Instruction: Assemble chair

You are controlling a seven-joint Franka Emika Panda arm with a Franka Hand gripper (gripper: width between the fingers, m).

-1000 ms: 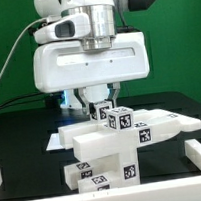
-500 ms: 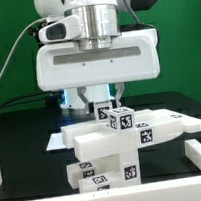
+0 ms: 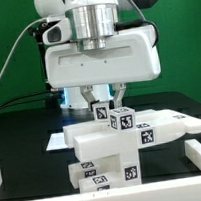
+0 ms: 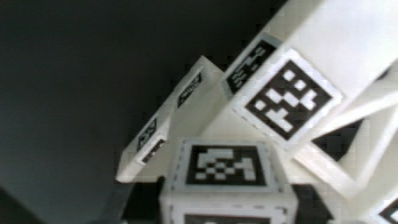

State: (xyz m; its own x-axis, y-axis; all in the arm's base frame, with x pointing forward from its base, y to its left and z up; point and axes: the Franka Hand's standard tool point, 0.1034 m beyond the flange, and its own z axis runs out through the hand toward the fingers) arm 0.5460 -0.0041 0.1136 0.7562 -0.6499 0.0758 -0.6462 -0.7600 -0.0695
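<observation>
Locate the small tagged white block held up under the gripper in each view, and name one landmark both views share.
Exterior view: the small matte white tagged block sits centre frame, directly under the gripper, on top of the white chair assembly.
Wrist view: the same block fills the lower middle, its tagged face toward the camera.
Shared landmark: the black-and-white square marker tag on that block, seen up close in the wrist view.

- The chair (image 3: 123, 146) is matte white, and its small square marker tags (image 3: 121, 121) are black and white.
- In the wrist view the tags (image 4: 285, 95) show blocky black patterns on white.
- The table (image 3: 22, 137) is black.
- The wall (image 3: 2, 38) behind is green.
- The robot arm (image 3: 99, 53) is glossy white.
</observation>
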